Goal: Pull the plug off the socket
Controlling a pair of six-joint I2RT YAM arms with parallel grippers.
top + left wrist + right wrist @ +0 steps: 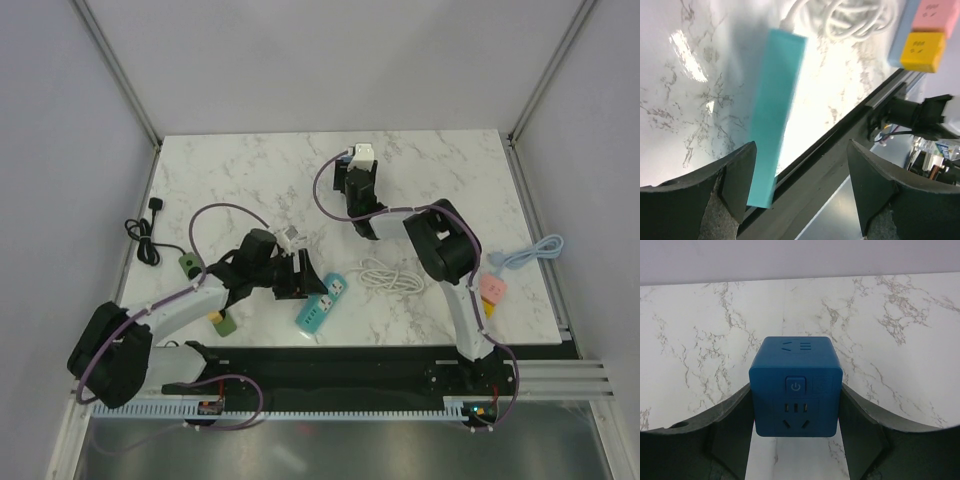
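Observation:
A blue cube socket (pixel 796 390) with a power button sits between the fingers of my right gripper (pixel 796 410), which is shut on its sides just above the marble table (pixel 700 330). In the top view the right gripper (pixel 358 182) is at the far middle of the table. No plug shows in the right wrist view. My left gripper (pixel 305 275) is open and empty next to a teal power strip (pixel 322 300), which also shows in the left wrist view (pixel 775 115), where the left gripper (pixel 800 195) hangs over the table's near edge.
A coiled white cable (pixel 390 277) lies right of the teal strip. A pink and yellow adapter (pixel 491 292) and a light blue cable (pixel 530 252) lie at the right. A black cord with plug (pixel 150 228) and green pieces (pixel 188 264) (pixel 222 322) lie at the left.

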